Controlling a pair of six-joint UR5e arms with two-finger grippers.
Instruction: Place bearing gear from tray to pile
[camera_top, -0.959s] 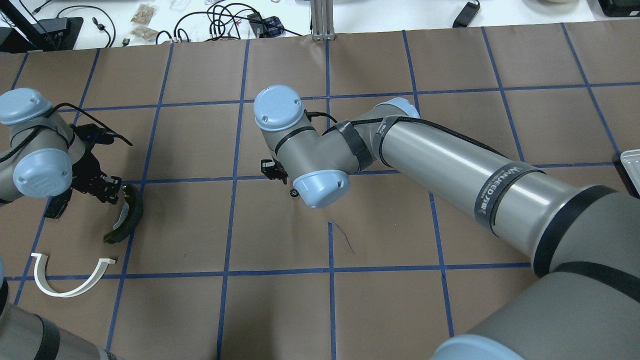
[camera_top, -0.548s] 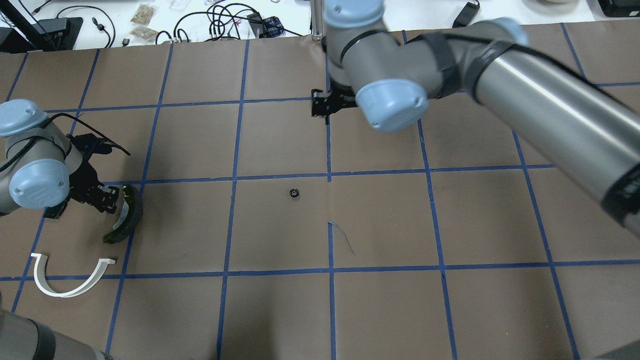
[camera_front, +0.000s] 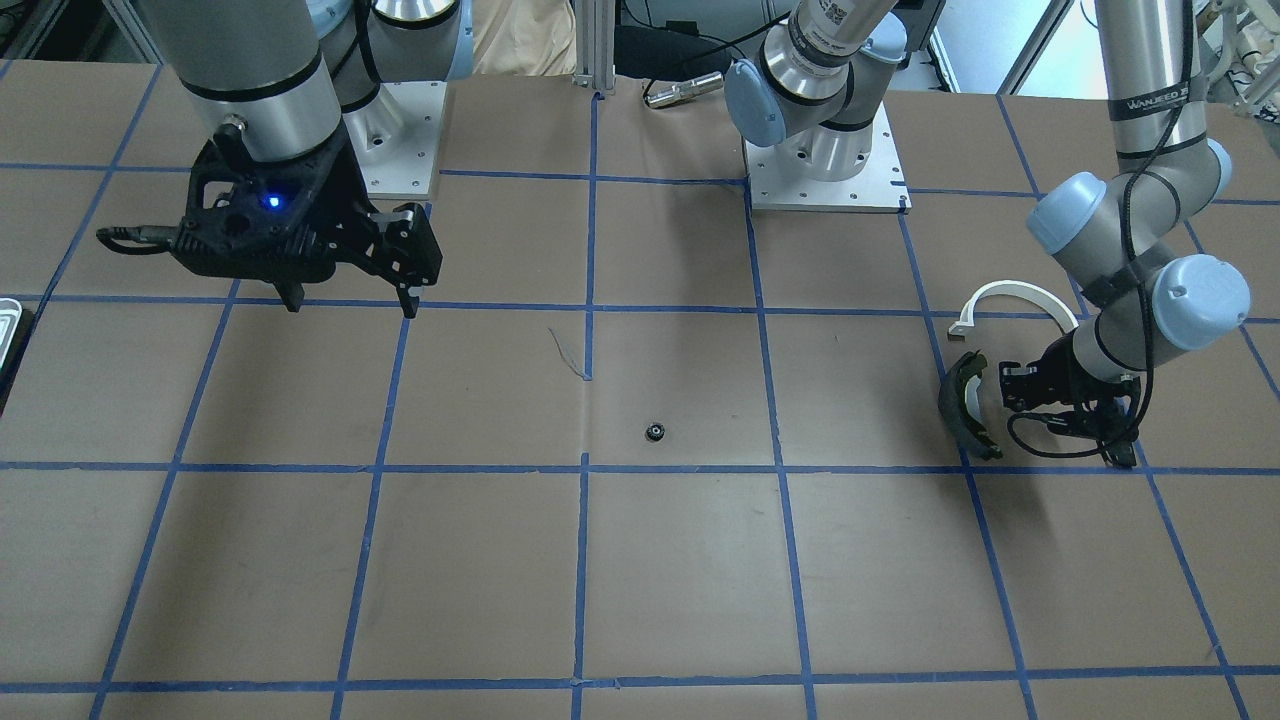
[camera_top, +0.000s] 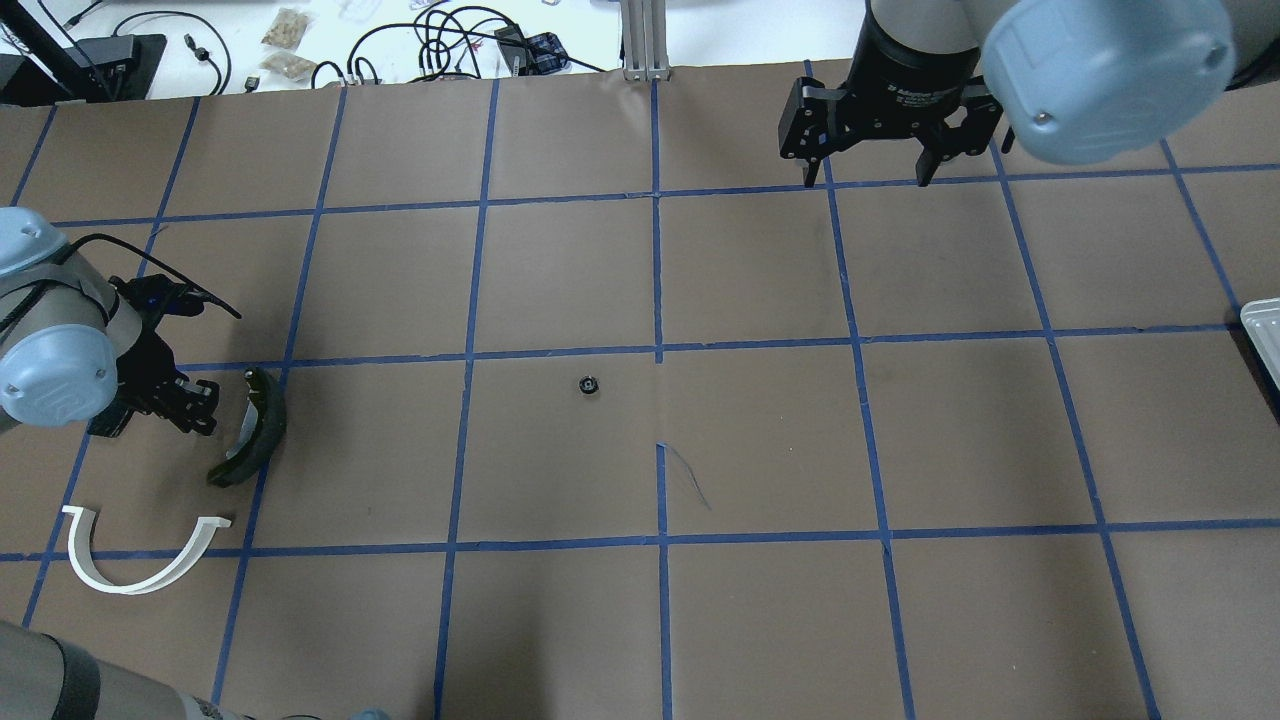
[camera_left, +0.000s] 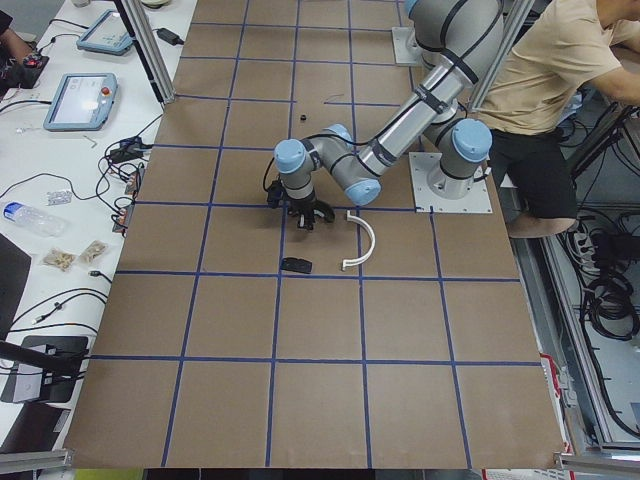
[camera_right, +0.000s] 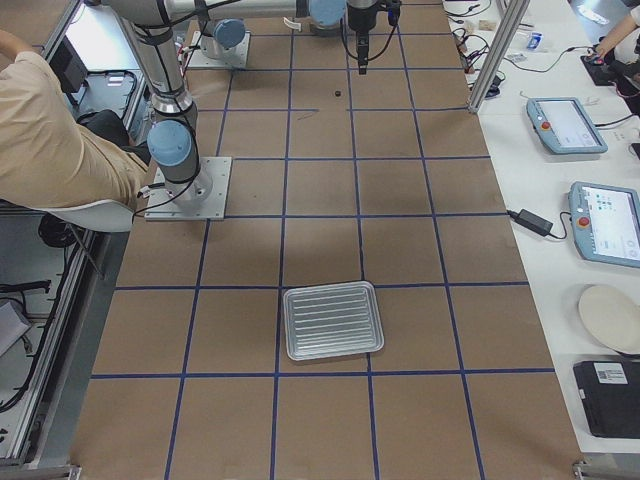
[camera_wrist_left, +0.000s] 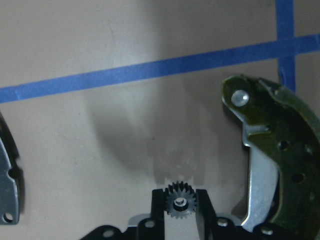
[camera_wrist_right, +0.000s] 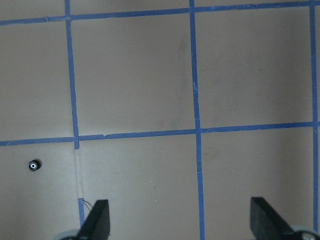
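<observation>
The left gripper (camera_top: 205, 408) is clamped on a small black toothed metal gear (camera_wrist_left: 180, 201) with a bright, silvery hub, its fine teeth showing between the two matte black fingers (camera_wrist_left: 202, 212). It sits low over the brown paper table cover (camera_top: 560, 280), which is smooth, faintly scuffed and crossed by a grid of blue tape. Just beside this claw lies the olive-green curved brake shoe (camera_top: 255, 430), stamped metal with punched holes, a pale inner web and a shiny rivet at its tip. Near it rests the white plastic arch piece (camera_top: 140, 560), a thin half-ring with small flanged ends, and the small flat black brake pad (camera_left: 296, 265) lies close by. A second small dark round gear (camera_top: 588, 385) with a pale centre lies alone on the paper near the table's middle, just by a tape line, well apart from that group and from both claws. The right gripper (camera_top: 867, 178) hangs high with its blunt black fingers spread wide and nothing between them. The silvery ribbed rounded-corner metal tray (camera_right: 330, 320) sits far off at the robot's right end.
</observation>
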